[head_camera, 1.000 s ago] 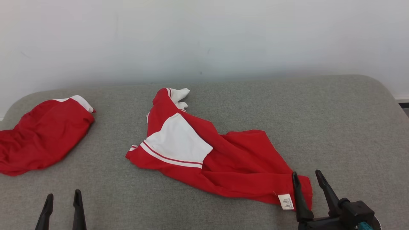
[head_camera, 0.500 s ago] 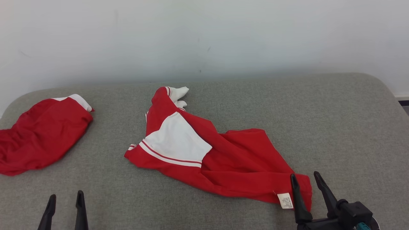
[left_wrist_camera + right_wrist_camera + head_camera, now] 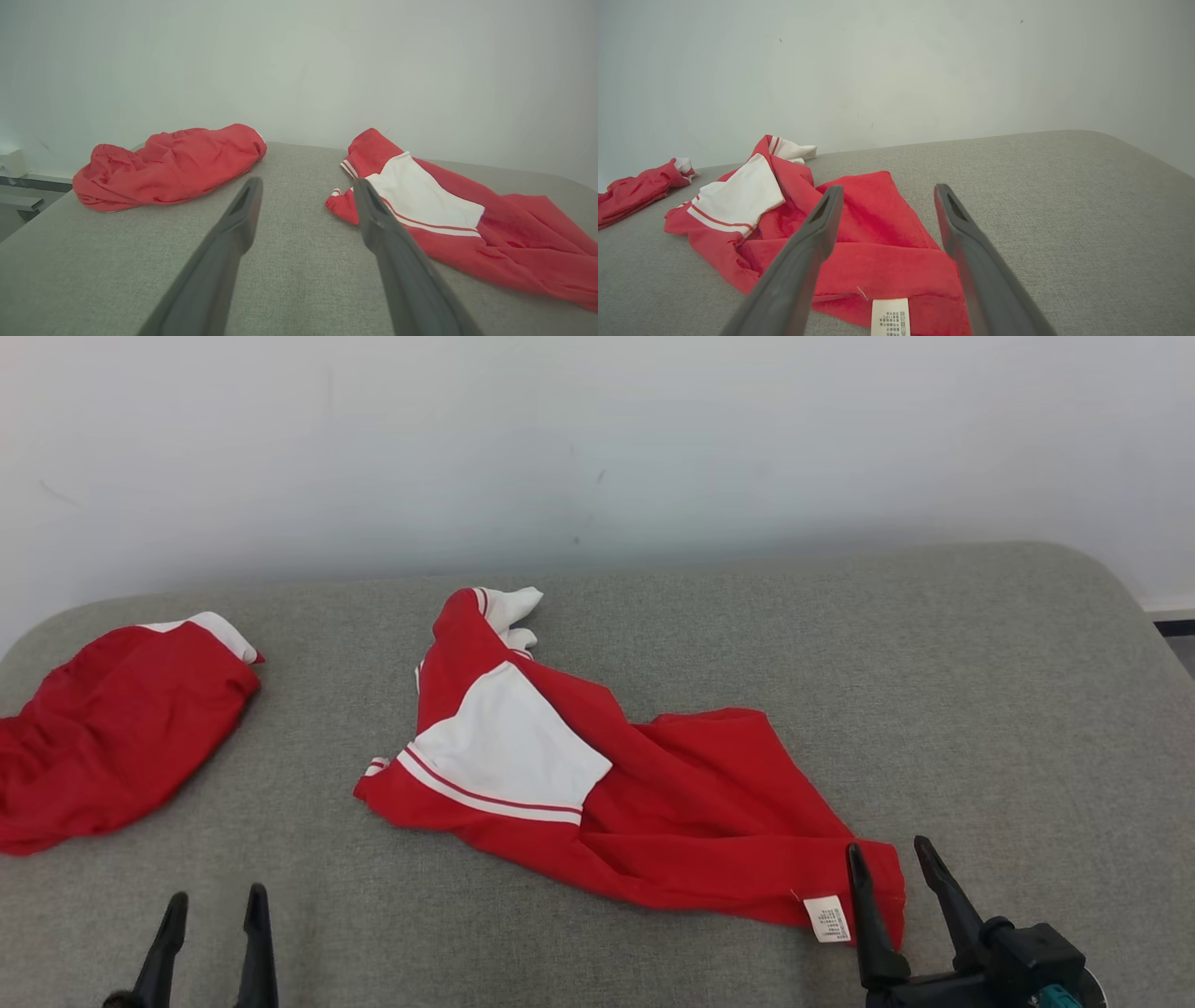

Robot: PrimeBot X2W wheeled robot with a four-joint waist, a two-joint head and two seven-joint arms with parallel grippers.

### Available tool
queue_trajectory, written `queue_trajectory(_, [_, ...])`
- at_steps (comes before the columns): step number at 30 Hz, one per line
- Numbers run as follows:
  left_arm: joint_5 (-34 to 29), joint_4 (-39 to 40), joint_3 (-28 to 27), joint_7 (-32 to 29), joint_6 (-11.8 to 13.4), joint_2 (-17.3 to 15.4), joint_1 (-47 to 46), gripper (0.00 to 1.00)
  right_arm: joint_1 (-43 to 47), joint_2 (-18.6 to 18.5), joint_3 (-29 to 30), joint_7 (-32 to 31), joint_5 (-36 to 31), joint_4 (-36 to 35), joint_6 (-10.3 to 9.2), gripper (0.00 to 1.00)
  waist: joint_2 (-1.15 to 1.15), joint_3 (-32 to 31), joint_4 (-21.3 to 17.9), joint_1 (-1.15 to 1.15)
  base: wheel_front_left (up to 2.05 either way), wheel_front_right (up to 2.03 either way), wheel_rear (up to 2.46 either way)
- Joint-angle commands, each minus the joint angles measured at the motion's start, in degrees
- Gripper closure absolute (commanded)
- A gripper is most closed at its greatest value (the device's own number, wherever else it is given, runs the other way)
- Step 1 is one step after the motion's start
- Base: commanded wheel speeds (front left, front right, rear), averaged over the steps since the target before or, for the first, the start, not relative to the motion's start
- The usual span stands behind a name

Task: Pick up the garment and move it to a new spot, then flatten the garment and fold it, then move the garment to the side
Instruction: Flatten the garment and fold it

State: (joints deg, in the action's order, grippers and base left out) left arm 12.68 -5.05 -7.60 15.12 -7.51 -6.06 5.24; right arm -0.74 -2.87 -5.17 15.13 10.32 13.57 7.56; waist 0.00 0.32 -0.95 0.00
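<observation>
Lying crumpled at middle of counter point(image 3: 980, 691), red-and-white garment point(image 3: 672, 803) not yet lifted. Right fingers point(image 3: 868, 915) apart, poised over label point(image 3: 829, 919) corner; left fingers point(image 3: 257, 943) apart, empty. Judgement: 0 of 3 steps done.

Garment point(image 3: 653, 803) lies midway on the padded surface point(image 3: 980, 691); second garment point(image 3: 112, 737) well apart at the left end. Wall point(image 3: 597, 448) behind. Right gripper point(image 3: 888, 846) at the garment's near right corner; left gripper point(image 3: 217, 894) front left.

The left gripper point(image 3: 216, 893) has slid right along the near edge, closer to the garment's point(image 3: 700, 803) left end. The head view itself has swung slightly, nudging everything leftward.
</observation>
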Motion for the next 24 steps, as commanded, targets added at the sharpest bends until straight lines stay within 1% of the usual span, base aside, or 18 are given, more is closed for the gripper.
queue_trajectory(1, [0.2,-0.5,0.66,0.04,0.11,-0.89,-1.88,0.0,-0.35,-0.02,-0.17,0.02,0.2,0.0,-0.15,0.0,0.0,0.25,-0.29,0.0,0.0,0.0,0.0])
queue_trajectory(5, [1.06,-2.68,3.32,0.04,0.1,-2.98,-6.65,0.0,-1.22,-0.02,-0.52,0.02,0.36,-0.09,-0.15,0.0,0.0,1.51,-1.21,0.0,0.0,0.0,0.0])
queue_trajectory(8, [1.93,-5.43,6.33,0.04,0.1,-5.22,-11.75,0.0,-1.8,-0.02,-0.78,0.02,0.58,0.03,-0.15,0.0,0.0,2.86,-2.22,0.0,0.0,0.0,0.0])
queue_trajectory(14, [3.83,-12.48,12.17,0.04,0.1,-9.06,-22.97,0.0,-3.94,-0.02,-1.26,0.02,1.32,-0.43,-0.15,0.0,0.0,6.69,-5.69,0.0,0.0,0.0,0.0])
queue_trajectory(22, [7.19,-22.33,20.42,-0.26,0.1,-12.7,-36.12,0.0,-5.82,0.0,-1.39,0.02,1.87,-1.24,-0.15,0.0,0.0,11.41,-10.1,0.0,0.0,0.0,0.0])
queue_trajectory(24, [7.79,-23.56,21.29,-0.31,0.1,-13.04,-37.5,0.0,-6.03,-0.01,-1.43,0.02,1.89,-1.34,-0.15,0.0,0.0,11.92,-10.61,0.0,0.0,0.0,0.0])
